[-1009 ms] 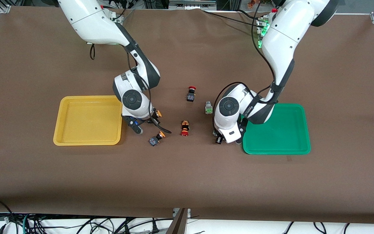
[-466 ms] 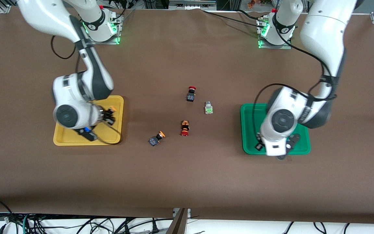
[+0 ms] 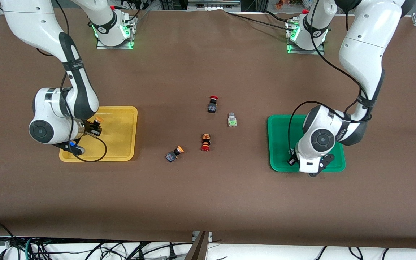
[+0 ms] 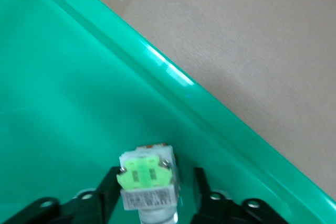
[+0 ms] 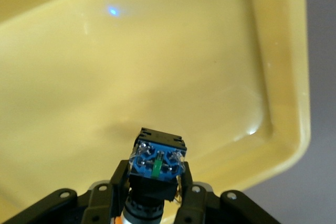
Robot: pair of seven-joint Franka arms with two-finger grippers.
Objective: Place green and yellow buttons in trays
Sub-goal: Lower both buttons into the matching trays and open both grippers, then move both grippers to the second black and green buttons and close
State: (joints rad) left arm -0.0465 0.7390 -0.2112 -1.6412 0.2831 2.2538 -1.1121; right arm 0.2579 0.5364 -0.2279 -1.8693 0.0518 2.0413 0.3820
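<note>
My right gripper (image 3: 93,129) is shut on a yellow-capped button (image 3: 98,119), its blue-black body (image 5: 156,162) between the fingers, well above the yellow tray (image 3: 121,112) floor (image 5: 157,51). My left gripper (image 3: 307,164) is low in the green tray (image 3: 276,139), near the corner closest to the front camera. A pale green-and-white button (image 4: 146,178) sits between its spread fingers (image 4: 200,178), with a gap on one side. A second green button (image 3: 232,120) and a second yellow-capped button (image 3: 174,153) lie on the table between the trays.
Two red-capped black buttons lie mid-table: one (image 3: 212,104) farther from the front camera than the loose green button, one (image 3: 205,142) beside the loose yellow button. The green tray's rim (image 4: 220,119) runs close by the left gripper.
Both arms swung from mid-table out to their trays, each carrying a button. In the last half second the right gripper moved farther over the yellow tray and the left settled lower.
</note>
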